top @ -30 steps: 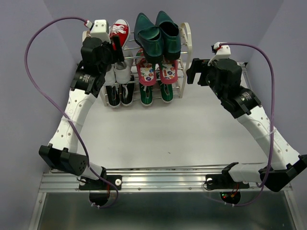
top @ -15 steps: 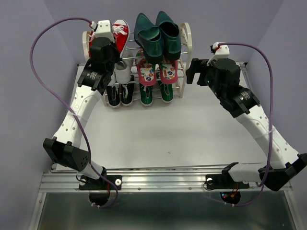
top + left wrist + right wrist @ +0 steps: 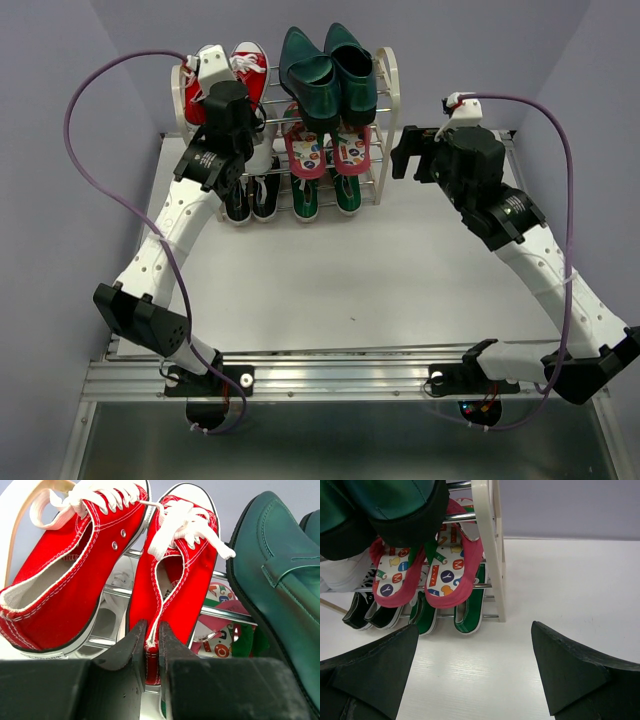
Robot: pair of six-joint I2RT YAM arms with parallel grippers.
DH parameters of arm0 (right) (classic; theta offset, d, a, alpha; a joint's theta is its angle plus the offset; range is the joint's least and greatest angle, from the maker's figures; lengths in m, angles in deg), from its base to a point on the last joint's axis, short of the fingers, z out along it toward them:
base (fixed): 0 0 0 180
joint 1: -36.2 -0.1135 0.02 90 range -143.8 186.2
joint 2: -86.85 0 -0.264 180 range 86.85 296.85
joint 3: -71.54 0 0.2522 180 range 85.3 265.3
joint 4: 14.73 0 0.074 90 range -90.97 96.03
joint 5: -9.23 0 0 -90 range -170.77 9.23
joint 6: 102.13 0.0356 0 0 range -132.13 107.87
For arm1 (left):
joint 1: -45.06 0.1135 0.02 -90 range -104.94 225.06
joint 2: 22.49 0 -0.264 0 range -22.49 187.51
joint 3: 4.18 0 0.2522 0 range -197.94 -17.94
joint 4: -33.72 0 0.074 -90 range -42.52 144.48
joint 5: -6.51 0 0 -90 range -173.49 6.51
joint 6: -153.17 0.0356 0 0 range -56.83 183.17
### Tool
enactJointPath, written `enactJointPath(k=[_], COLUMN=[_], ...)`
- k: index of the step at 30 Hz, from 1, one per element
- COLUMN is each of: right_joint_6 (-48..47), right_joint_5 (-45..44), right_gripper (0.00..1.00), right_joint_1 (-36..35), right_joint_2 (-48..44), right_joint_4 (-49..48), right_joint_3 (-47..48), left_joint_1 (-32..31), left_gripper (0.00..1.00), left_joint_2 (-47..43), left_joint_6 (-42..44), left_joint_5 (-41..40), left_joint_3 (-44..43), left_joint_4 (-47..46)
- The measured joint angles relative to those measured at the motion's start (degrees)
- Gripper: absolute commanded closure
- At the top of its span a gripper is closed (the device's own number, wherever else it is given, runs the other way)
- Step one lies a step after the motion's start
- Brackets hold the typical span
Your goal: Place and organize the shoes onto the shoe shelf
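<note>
Shoe shelf [image 3: 389,85]: left pincer [image 3: 151,630], shifted right, pinches red sneaker [image 3: 202,580]; right pincer [image 3: 475,630] agape.

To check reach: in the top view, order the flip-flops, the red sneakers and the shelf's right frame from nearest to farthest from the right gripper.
From the right gripper:
1. Shelf's right frame, beside it.
2. Flip-flops, middle tier, right half.
3. Red sneakers, top tier, far left.

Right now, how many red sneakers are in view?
2. Both sit on the top tier of the shoe shelf, at its left end: the outer red sneaker, and the inner red sneaker beside the green heels, its back pinched by the left gripper.
</note>
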Motion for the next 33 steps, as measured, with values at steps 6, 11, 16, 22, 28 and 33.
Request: enactJointPath(k=[6, 11, 16, 22, 28, 33], right_joint_6=[0.00, 0.00, 0.02, 0.17, 1.62, 5.51], right_joint_5=[-0.15, -0.17, -0.26, -0.57, -1.09, -3.82], right_gripper=[0.00, 0.00, 0.00, 0.00, 0.00, 0.00], right_joint_1=[0.00, 0.00, 0.00, 0.00, 0.00, -0.02], right_joint_2=[-0.11, -0.11, -0.13, -0.33, -1.95, -6.03], right_joint_4=[-0.04, -0.04, -0.04, -0.09, -0.28, -0.87], right_joint_3=[0.00, 0.00, -0.02, -0.94, -3.96, -10.78], left_joint_1=[-0.46, -1.40, -1.68, -2.25, -6.80, -9.22], left_gripper=[1.00, 0.50, 0.20, 0.10, 0.01, 0.01], left_joint_2=[0.00, 0.00, -0.52, -1.68, -9.18, -24.17], left_joint_6=[-2.91, -4.13, -4.74, -4.39, -2.86, -5.90], left_joint_5=[-1.29, -2.86, -5.01, -4.72, -2.99, -1.09], left_joint_3=[0.02, 0.02, 0.02, 0.02, 2.67, 16.65], left_joint_4=[0.07, 0.11, 0.26, 1.68, 2.58, 1.97])
